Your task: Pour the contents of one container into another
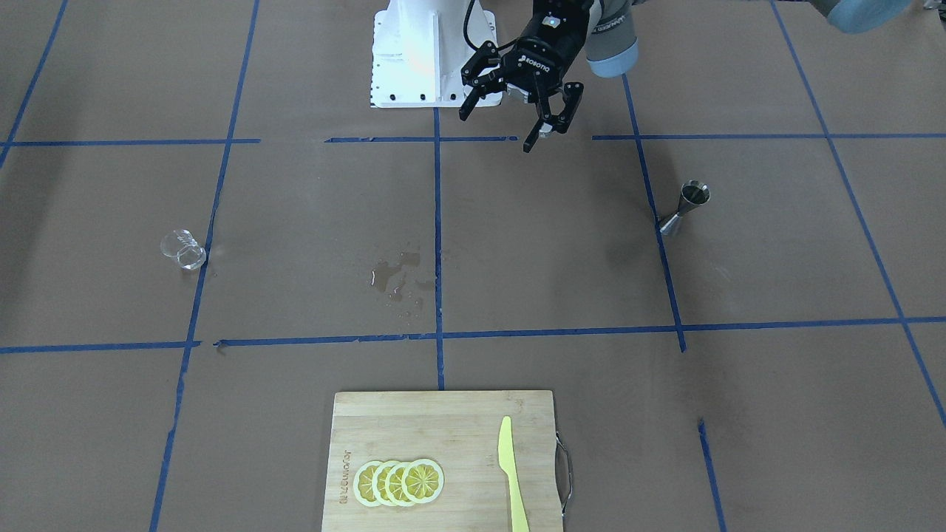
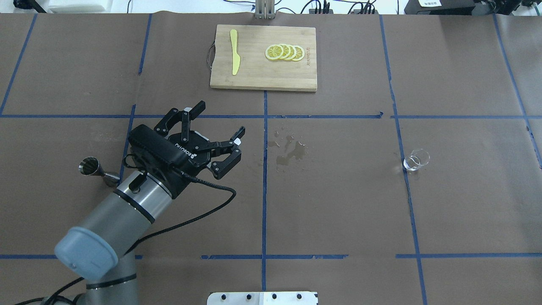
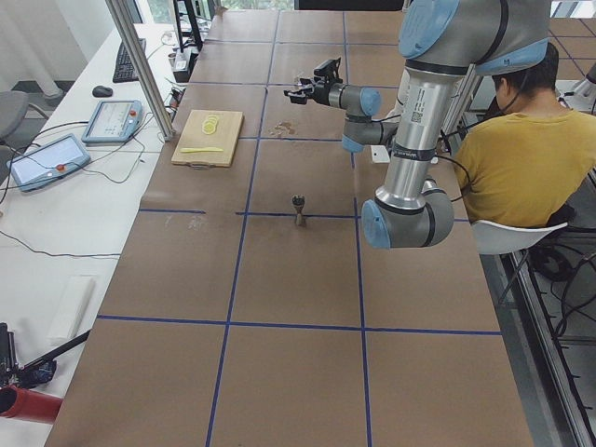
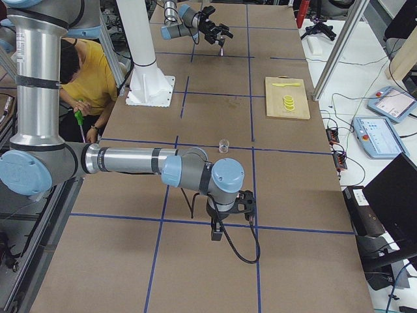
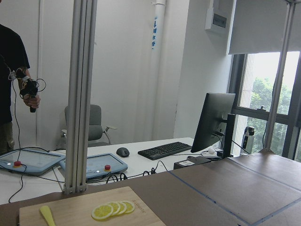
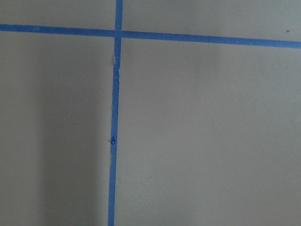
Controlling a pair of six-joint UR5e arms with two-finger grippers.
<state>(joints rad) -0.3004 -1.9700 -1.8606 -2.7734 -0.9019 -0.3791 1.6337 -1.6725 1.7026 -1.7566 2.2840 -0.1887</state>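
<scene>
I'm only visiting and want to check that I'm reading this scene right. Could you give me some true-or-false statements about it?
1. The left gripper holds the glass cup. False: it is open and empty, and the cup sits far from it.
2. The steel jigger stands upright. True.
3. Lemon slices lie on the cutting board. True.
4. The yellow knife lies off the board. False: it lies on it.
5. A wet patch lies between cup and jigger. True.

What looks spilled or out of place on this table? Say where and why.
A wet patch of small puddles and drops stains the brown paper table near its centre, apart from both the small clear glass cup and the shiny steel hourglass-shaped jigger. Liquid belongs in a container, not there.
</scene>
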